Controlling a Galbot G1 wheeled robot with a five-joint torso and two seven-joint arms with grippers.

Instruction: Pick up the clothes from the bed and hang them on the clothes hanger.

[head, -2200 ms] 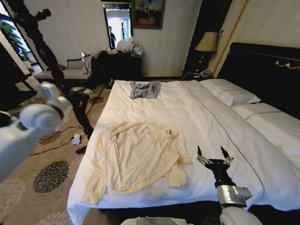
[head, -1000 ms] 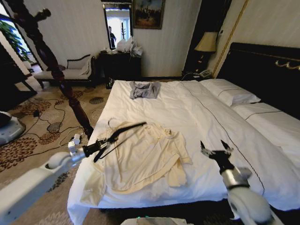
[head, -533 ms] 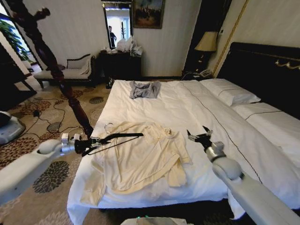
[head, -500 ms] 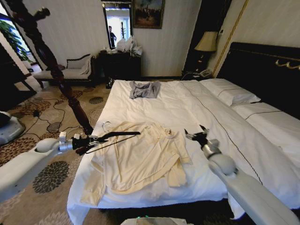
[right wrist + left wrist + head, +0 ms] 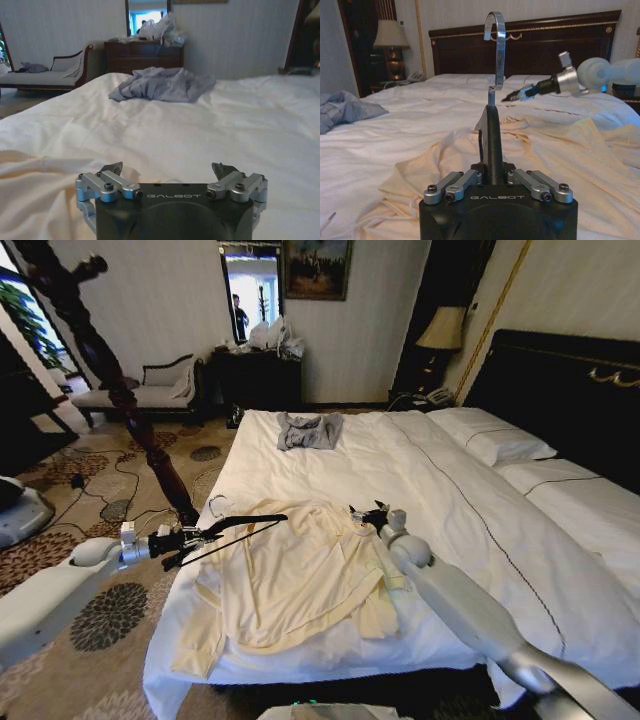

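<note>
Your right gripper [image 5: 372, 515], jaws spread, has swung in onto the collar of the clothes [image 5: 290, 580]; your left gripper [image 5: 187, 538] clamps the clothes hanger [image 5: 245, 525] beside them, so pickup looks close.

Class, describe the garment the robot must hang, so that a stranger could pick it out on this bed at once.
Start at the wide white bed with its dark headboard. On the side nearest the robot lies the cream shirt, spread flat, long-sleeved, with the right end effector at its collar. The other garment, a grey-blue bundle, is smaller, crumpled and lies at the bed's far edge.

Cream shirt [image 5: 300, 580] (rumpled) on white bed [image 5: 440, 490]
</note>
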